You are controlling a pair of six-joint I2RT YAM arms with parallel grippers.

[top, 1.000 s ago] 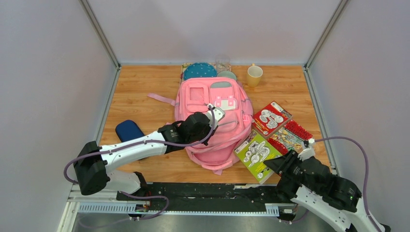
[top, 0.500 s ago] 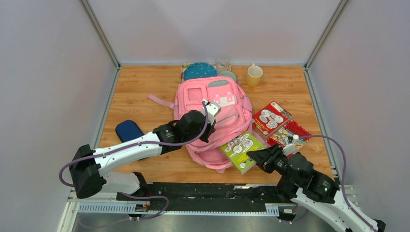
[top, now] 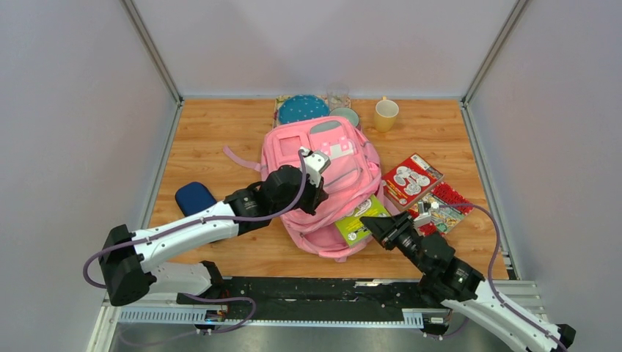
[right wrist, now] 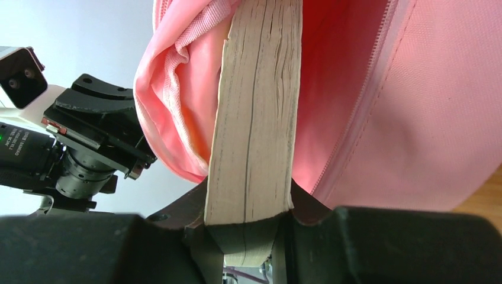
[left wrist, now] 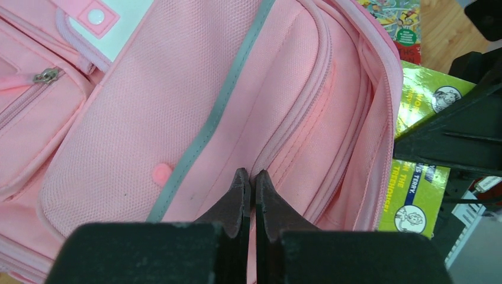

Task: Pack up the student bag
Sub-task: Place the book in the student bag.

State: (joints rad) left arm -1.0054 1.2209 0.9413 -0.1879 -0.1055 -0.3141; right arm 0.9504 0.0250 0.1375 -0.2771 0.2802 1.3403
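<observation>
Left fingers (left wrist: pixel 237 198) pinching bag (left wrist: pixel 177 89) — right fingers (right wrist: pixel 305 208) gripping book (right wrist: pixel 254 118)

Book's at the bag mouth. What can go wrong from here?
1. The left pincer pinches only a thin fold of the student bag by the zip; a slip could drop the mouth onto the green book.
2. The book's leading edge meets loose pink lining; the right pincer may shove the bag instead.
</observation>
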